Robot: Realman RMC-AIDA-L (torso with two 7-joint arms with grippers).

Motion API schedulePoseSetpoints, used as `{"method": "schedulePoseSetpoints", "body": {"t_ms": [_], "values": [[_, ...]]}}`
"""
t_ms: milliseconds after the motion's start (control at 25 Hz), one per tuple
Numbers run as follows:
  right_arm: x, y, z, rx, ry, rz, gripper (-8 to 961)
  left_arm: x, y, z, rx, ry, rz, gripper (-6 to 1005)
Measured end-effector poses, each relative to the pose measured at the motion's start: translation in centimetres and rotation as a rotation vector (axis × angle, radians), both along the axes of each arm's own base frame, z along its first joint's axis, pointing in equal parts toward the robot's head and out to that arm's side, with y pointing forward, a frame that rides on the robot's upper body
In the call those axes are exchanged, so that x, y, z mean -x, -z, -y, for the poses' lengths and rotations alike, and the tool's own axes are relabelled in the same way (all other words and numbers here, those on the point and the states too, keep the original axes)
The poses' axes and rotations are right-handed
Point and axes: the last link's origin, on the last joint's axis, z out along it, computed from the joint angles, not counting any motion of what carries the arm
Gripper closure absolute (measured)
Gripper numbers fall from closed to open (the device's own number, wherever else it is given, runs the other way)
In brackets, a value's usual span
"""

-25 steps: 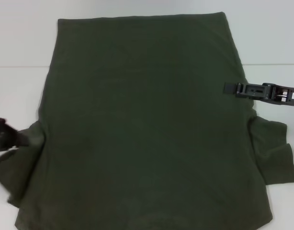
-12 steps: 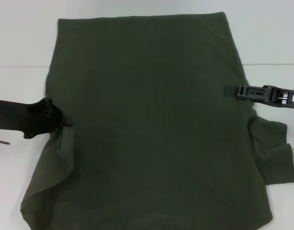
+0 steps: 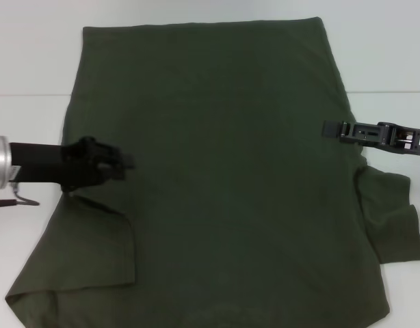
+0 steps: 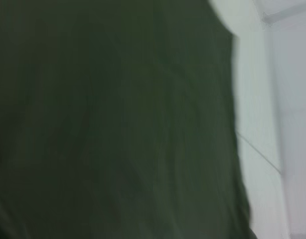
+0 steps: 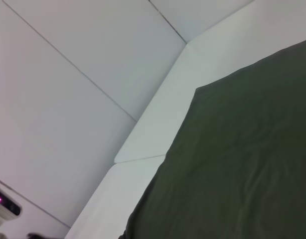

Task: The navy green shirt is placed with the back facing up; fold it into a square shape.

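Since half a second ago the left gripper (image 3: 121, 164) has moved further in over the navy green shirt (image 3: 224, 171), from the left edge of the cloth toward its middle, and the left sleeve has been carried with it: it is now folded inward and lies as a flap on the left lower part of the body. The left gripper is opening and has let go of the cloth. The right gripper (image 3: 327, 128) has stayed at the right edge of the shirt, about halfway up, with its tip just inside the side edge; whether it is open or closed I cannot tell. The shirt lies spread flat on the white table (image 3: 32, 116), plain side up, and fills most of the head view. The right sleeve (image 3: 395, 219) is not yet folded and sticks out to the right side.
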Motion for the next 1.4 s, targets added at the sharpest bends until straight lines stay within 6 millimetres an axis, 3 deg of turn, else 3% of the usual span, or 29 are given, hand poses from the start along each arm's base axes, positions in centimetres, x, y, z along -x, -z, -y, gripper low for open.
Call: {"method": "schedulePoseSetpoints", "body": {"t_ms": [160,280,520,640,760,840,1040,1080,1280,1400], "values": [[-0.1,-0.1,-0.1,-0.007,0.005,0.004,165,-0.6,0.3,0.2,0.053,0.07,-0.038,790],[-0.2,-0.2,-0.2,-0.01,0.007,0.007,167,0.1,-0.9,0.5,0.006,0.052,-0.044,552],[-0.3,-0.2,-0.1,-0.003,0.011,0.012,171,1.7,-2.8,2.0,-0.063,0.056,-0.028,309],[-0.6,-0.7,0.1,0.012,0.001,0.026,173,1.2,-3.1,4.3,-0.097,0.317,0.014,299],[-1.1,-2.0,0.3,0.032,0.01,0.03,174,0.8,-2.2,6.5,-0.158,0.639,-0.009,293],[-1.6,-2.9,0.4,0.039,0.036,0.033,176,1.2,-1.7,7.2,-0.204,0.744,-0.051,293],[-2.6,-5.4,0.7,0.075,0.115,0.045,179,2.3,-1.3,7.4,-0.279,0.765,-0.114,293],[-3.1,-6.8,1.0,0.125,0.17,0.064,179,2.4,-1.3,7.3,-0.292,0.754,-0.114,293],[-4.5,-9.9,1.4,0.191,0.324,0.135,182,2.0,-1.1,6.8,-0.354,0.732,-0.095,293],[-5.4,-10.8,1.7,0.216,0.408,0.219,184,1.7,-0.8,6.6,-0.364,0.736,-0.089,293]]}}
